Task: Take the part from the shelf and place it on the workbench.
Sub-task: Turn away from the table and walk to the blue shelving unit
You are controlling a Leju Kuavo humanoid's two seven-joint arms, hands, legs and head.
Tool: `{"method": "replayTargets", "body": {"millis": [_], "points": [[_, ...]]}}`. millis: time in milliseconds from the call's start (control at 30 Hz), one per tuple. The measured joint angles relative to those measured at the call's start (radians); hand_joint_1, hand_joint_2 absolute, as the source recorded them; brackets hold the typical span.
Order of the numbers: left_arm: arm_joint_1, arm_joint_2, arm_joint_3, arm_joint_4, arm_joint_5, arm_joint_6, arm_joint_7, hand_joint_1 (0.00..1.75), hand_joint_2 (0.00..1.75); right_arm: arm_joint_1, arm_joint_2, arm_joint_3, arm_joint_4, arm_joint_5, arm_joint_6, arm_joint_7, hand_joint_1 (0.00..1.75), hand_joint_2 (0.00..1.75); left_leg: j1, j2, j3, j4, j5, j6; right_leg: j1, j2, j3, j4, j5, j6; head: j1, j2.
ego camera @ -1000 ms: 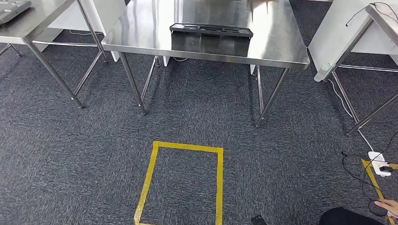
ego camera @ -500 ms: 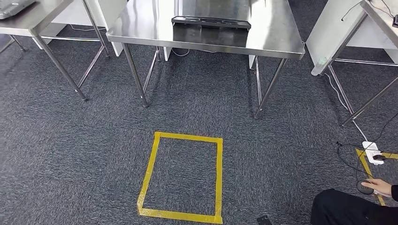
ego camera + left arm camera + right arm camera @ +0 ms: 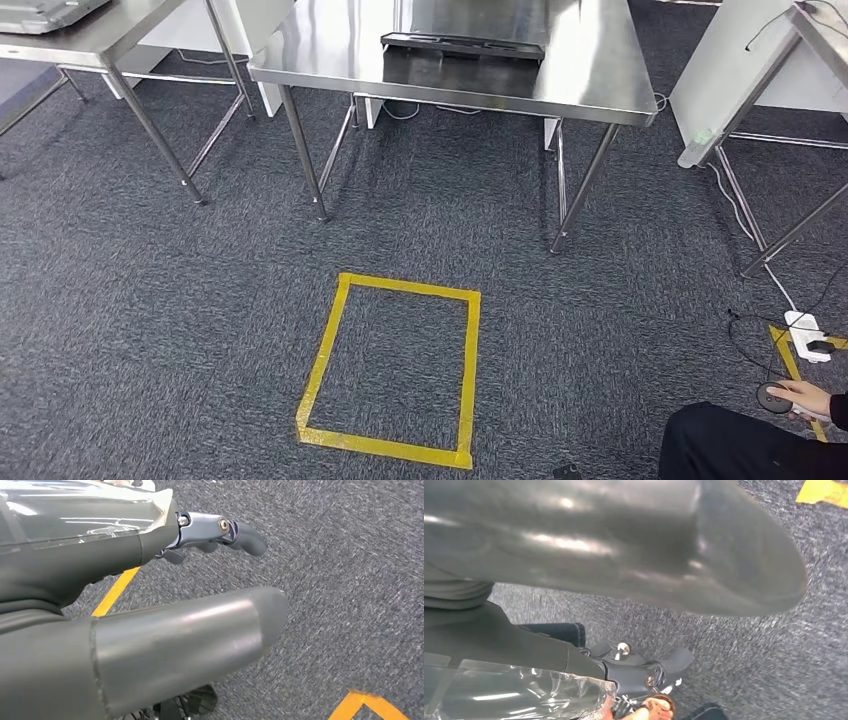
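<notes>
A black moulded tray-like part (image 3: 463,45) lies flat on the steel workbench (image 3: 590,80) at the far middle of the head view. My left hand (image 3: 200,595) hangs over the grey carpet, its thick thumb and darker fingers (image 3: 240,535) apart with nothing between them. My right hand (image 3: 624,580) also hangs above the carpet. Its thumb is spread away from the fingers (image 3: 659,667), and it holds nothing.
A yellow tape square (image 3: 340,330) marks the carpet in front of the workbench. Steel tables stand at the left (image 3: 100,35) and right (image 3: 790,230). A person (image 3: 740,450) crouches at the lower right, hand on a round black device (image 3: 775,397), near a white power strip (image 3: 808,335).
The whole picture has shifted, so the camera has moved: workbench and tape square now sit higher and slightly further right. Nothing on the workbench has moved.
</notes>
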Motion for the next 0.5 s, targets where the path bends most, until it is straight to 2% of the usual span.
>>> {"method": "replayTargets", "body": {"millis": [67, 100, 133, 200, 267, 300, 333, 367, 433, 467, 500], "points": [[-0.001, -0.001, 0.000, 0.000, 0.000, 0.001, 0.000, 0.00, 0.00, -0.002, 0.000, 0.000, 0.000, 0.000, 0.000, 0.001, 0.00, 0.00, -0.005, -0.008, -0.007, -0.010, 0.001, 0.017, 0.006, -0.014, 0.000, 0.001, 0.002, 0.013, 0.004, 0.000], [0.000, -0.002, 0.000, 0.000, 0.000, 0.002, 0.000, 0.00, 0.00, -0.003, -0.001, 0.000, 0.000, 0.000, 0.000, 0.001, 0.00, 0.00, -0.004, -0.015, -0.009, -0.017, 0.004, 0.025, 0.007, -0.012, -0.002, 0.004, 0.000, 0.019, 0.004, 0.000], [0.000, -0.002, 0.000, 0.000, 0.000, 0.003, 0.000, 0.00, 0.00, -0.003, -0.001, 0.000, 0.000, 0.000, 0.001, 0.001, 0.00, 0.00, -0.002, -0.024, -0.013, -0.022, 0.011, 0.033, 0.006, 0.000, -0.011, 0.019, -0.011, 0.023, 0.005, 0.000], [-0.001, -0.003, 0.000, 0.000, 0.000, 0.007, 0.000, 0.00, 0.00, -0.002, -0.002, -0.002, 0.001, 0.000, 0.001, 0.001, 0.00, 0.00, 0.002, -0.038, -0.020, -0.029, 0.023, 0.044, -0.001, 0.039, -0.056, 0.108, -0.060, 0.021, 0.007, 0.000], [-0.001, -0.003, 0.000, 0.000, -0.001, 0.010, 0.000, 0.00, 0.00, 0.001, -0.004, -0.005, 0.002, -0.001, 0.001, 0.001, 0.00, 0.00, 0.002, -0.056, -0.032, -0.029, 0.031, 0.047, -0.005, 0.060, -0.120, 0.242, -0.114, 0.018, 0.009, 0.000], [-0.001, -0.003, 0.000, 0.000, -0.001, 0.010, 0.000, 0.00, 0.00, 0.003, -0.005, -0.006, 0.002, -0.002, 0.001, 0.001, 0.00, 0.00, 0.002, -0.066, -0.036, -0.028, 0.035, 0.045, -0.007, 0.063, -0.138, 0.282, -0.124, 0.022, 0.009, 0.000], [-0.001, -0.003, 0.000, 0.000, -0.001, 0.011, 0.000, 0.00, 0.00, 0.004, -0.006, -0.007, 0.003, -0.002, 0.000, 0.001, 0.00, 0.00, 0.002, -0.076, -0.039, -0.028, 0.038, 0.043, -0.010, 0.064, -0.138, 0.283, -0.116, 0.031, 0.010, 0.000], [0.000, -0.003, 0.000, 0.001, -0.001, 0.011, 0.001, 0.00, 0.00, 0.005, -0.006, -0.007, 0.003, -0.002, 0.000, 0.001, 0.00, 0.00, 0.003, -0.085, -0.041, -0.028, 0.041, 0.040, -0.013, 0.067, -0.116, 0.242, -0.093, 0.042, 0.010, 0.000], [-0.001, -0.004, 0.000, 0.001, -0.003, 0.012, 0.003, 0.00, 0.00, 0.004, -0.008, -0.009, 0.004, -0.002, 0.000, 0.003, 0.00, 0.00, 0.003, -0.103, -0.043, -0.026, 0.046, 0.031, -0.022, 0.089, -0.046, 0.098, -0.037, 0.060, 0.012, 0.000], [-0.002, -0.004, 0.000, 0.001, -0.004, 0.012, 0.003, 0.00, 0.00, 0.003, -0.008, -0.010, 0.004, -0.002, 0.000, 0.004, 0.00, 0.00, 0.001, -0.110, -0.045, -0.025, 0.048, 0.025, -0.023, 0.100, -0.021, 0.042, -0.017, 0.060, 0.013, 0.000], [-0.003, -0.003, 0.000, 0.001, -0.005, 0.013, 0.004, 0.00, 0.00, 0.003, -0.008, -0.012, 0.004, -0.002, 0.000, 0.005, 0.00, 0.00, -0.001, -0.116, -0.047, -0.024, 0.050, 0.019, -0.022, 0.108, -0.010, 0.012, -0.008, 0.056, 0.014, 0.000]]}}
